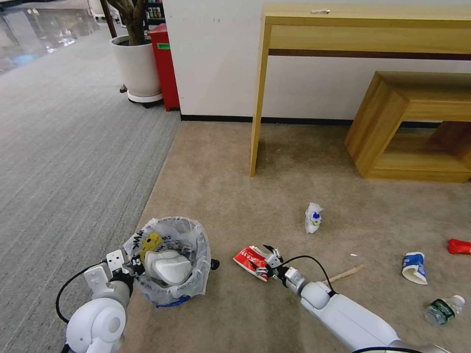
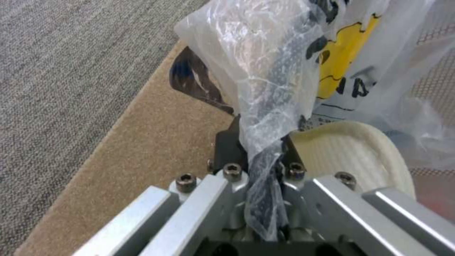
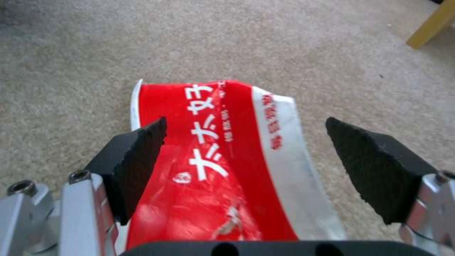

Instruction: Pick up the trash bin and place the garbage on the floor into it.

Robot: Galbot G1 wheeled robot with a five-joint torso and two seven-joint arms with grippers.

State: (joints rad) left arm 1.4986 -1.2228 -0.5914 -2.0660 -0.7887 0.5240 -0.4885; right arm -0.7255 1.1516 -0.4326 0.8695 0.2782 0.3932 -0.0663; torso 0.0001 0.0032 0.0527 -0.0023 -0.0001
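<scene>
A: Item one, the crumpled red-white carton [image 3: 223, 167]. Location?

B: Flat on the beige carpet [image 1: 274, 186], just right of the trash bin [image 1: 169, 262]. The right gripper [image 1: 265, 262] is down over it, pads [image 3: 137, 160] spread wide, one to each side of the carton and neither pressing on it.

A: Handling?

B: By the look of it, light and thin, already crushed, so it should fold further under a pinch. Glossy face, possibly slick. Best taken across its narrow width, near the middle, where both pads can meet card.

A: Item two, the bin.

B: Small, round, lined with a crinkly translucent bag [image 2: 265, 71] bearing black lettering and a yellow mark. A white slipper [image 1: 169, 267] lies inside. The left gripper [image 1: 128, 267] is pressed together on the bag and rim at the bin's near-left edge; a strand of bag is pinched between its fingers. The bag is soft and could slip or tear, so the rim is the surer hold.

A: Remaining litter on the carpet?

B: Crumpled white and blue paper cup [image 1: 313, 217], second blue-white cup [image 1: 414, 267], red wrapper [image 1: 458, 246], green bottle [image 1: 444, 309], wooden stick [image 1: 346, 273]. All well apart from the bin.

A: Surroundings?

B: Wooden desk [image 1: 363, 29] by the wall; grey ribbed carpet [image 1: 64, 147] to the left.
</scene>
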